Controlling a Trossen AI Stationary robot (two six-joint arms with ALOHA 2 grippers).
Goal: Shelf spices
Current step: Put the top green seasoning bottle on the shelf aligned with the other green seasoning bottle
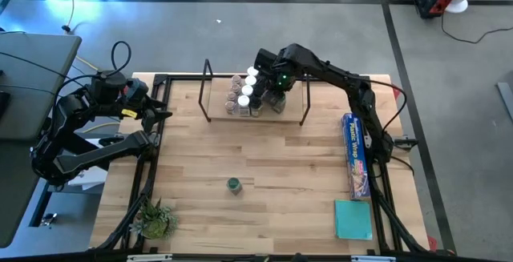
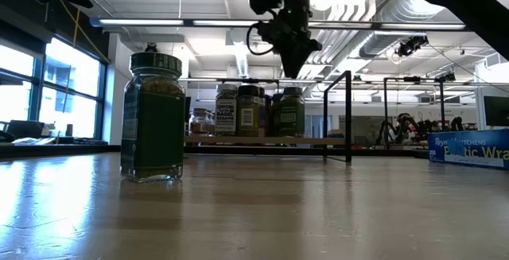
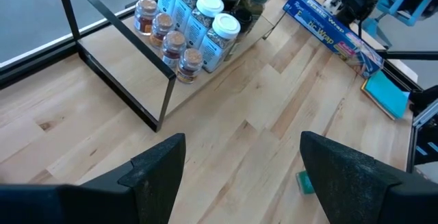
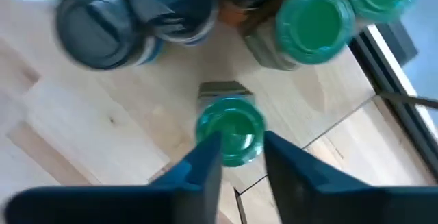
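Pale wood-plank worktop (image 1: 264, 158) carries black wire shelf with light wooden board (image 1: 210, 94) at far edge. Cluster of small cylindrical spice jars with white, green, black and clear tops (image 1: 244, 94) stands on shelf board. Right claw (image 1: 275, 94) hangs over shelf's right part, fingers slightly apart, straddling green-capped jar (image 4: 231, 131) just below; grip not confirmed. One lone green-topped jar (image 1: 233, 184) stands on worktop, well apart from shelf. Left claw (image 3: 236, 176) at worktop's left edge, fingers wide apart, holding nothing. Long blue wrap box (image 1: 356, 155) lies along right side.
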